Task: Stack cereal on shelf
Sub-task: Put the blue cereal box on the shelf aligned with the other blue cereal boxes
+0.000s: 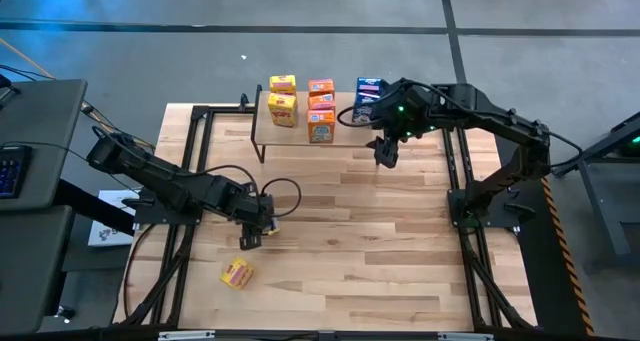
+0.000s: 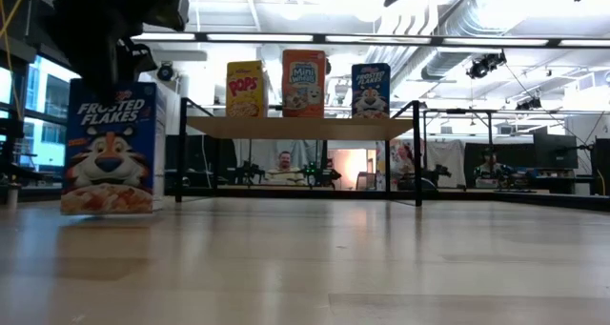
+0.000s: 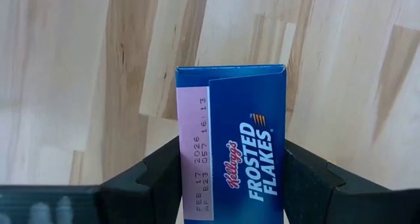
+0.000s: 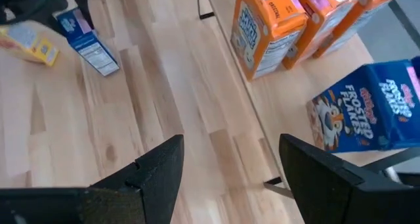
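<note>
Left jaws: clamped on the sides of a blue Frosted Flakes box (image 3: 239,165), left gripper (image 1: 250,233) over the worktop's (image 1: 380,241) left half.
Right jaws: apart, holding nothing; right gripper (image 1: 385,157) hangs just off the shelf's (image 1: 262,131) right end.
Shelf: at the far edge, carrying yellow Pops boxes (image 1: 282,101), orange Mini-Wheats boxes (image 1: 321,109) and blue boxes (image 1: 368,97).
Loose yellow box (image 1: 237,272): lying near the front left corner.
</note>
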You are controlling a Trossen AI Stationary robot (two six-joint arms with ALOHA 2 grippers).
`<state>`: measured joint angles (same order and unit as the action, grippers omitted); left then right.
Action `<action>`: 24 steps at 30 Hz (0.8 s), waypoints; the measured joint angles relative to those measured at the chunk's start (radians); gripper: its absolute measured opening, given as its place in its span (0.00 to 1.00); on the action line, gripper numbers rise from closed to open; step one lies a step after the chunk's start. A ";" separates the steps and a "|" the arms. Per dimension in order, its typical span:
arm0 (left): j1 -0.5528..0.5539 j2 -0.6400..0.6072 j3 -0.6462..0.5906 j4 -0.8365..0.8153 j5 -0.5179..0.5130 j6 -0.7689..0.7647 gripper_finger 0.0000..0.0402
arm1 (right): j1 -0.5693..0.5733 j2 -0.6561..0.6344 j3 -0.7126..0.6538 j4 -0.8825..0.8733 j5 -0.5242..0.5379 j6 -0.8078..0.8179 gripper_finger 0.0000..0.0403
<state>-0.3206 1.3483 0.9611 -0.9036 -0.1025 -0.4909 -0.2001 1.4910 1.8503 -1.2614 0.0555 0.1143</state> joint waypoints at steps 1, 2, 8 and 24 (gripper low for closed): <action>0.000 0.000 0.000 0.007 -0.006 0.006 0.49 | 0.000 0.000 0.000 -0.001 0.000 -0.020 0.60; 0.000 0.000 0.000 0.016 -0.011 0.013 0.49 | 0.000 0.000 0.000 -0.001 0.000 -0.041 0.60; 0.008 0.000 0.005 0.044 -0.015 0.040 0.49 | 0.000 0.000 0.000 -0.002 0.064 -0.010 0.60; 0.124 -0.001 0.010 0.108 -0.019 0.228 0.49 | 0.000 0.000 0.000 -0.051 0.050 0.024 0.60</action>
<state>-0.1963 1.3478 0.9714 -0.7955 -0.1218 -0.2628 -0.2005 1.4914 1.8503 -1.3128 0.1051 0.1383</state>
